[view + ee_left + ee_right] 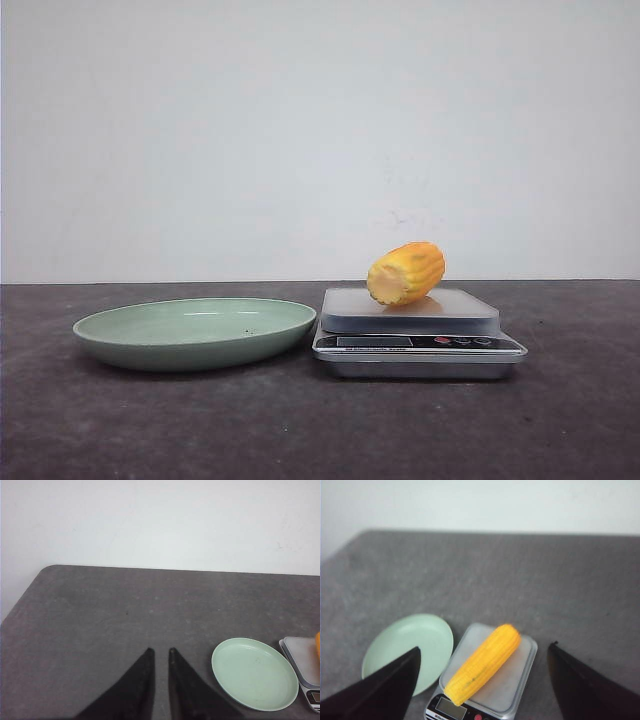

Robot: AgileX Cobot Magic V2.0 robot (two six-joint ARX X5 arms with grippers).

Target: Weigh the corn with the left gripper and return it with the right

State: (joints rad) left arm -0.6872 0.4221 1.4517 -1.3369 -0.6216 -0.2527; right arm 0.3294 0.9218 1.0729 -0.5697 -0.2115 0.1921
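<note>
I see the corn cob lying on the kitchen scale just beside the green plate, my right gripper spread wide and empty above it, my left gripper nearly closed, gripping nothing, over the dark table.
</note>
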